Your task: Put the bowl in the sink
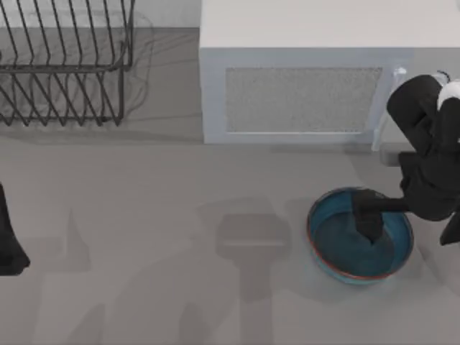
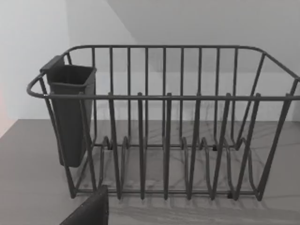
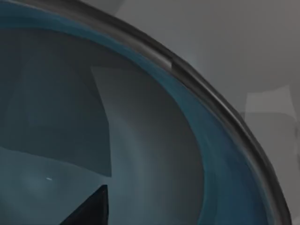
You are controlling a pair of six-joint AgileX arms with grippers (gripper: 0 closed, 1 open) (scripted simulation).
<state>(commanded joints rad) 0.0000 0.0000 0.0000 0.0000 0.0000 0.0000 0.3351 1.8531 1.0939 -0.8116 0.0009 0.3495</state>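
The blue bowl (image 1: 359, 241), round with a reddish-brown rim, sits on the grey table at the right, in front of the microwave. My right gripper (image 1: 369, 226) reaches in from the right and hangs over the bowl's inside, near its far rim. The right wrist view looks closely into the bowl (image 3: 154, 154), showing its grey-blue inside and curved rim. My left gripper (image 1: 8, 248) is parked at the table's left edge. The sink is out of view.
A white microwave (image 1: 309, 86) stands at the back, just behind the bowl and the right arm. A dark wire dish rack (image 1: 65, 65) with a cutlery cup (image 2: 70, 112) sits at the back left.
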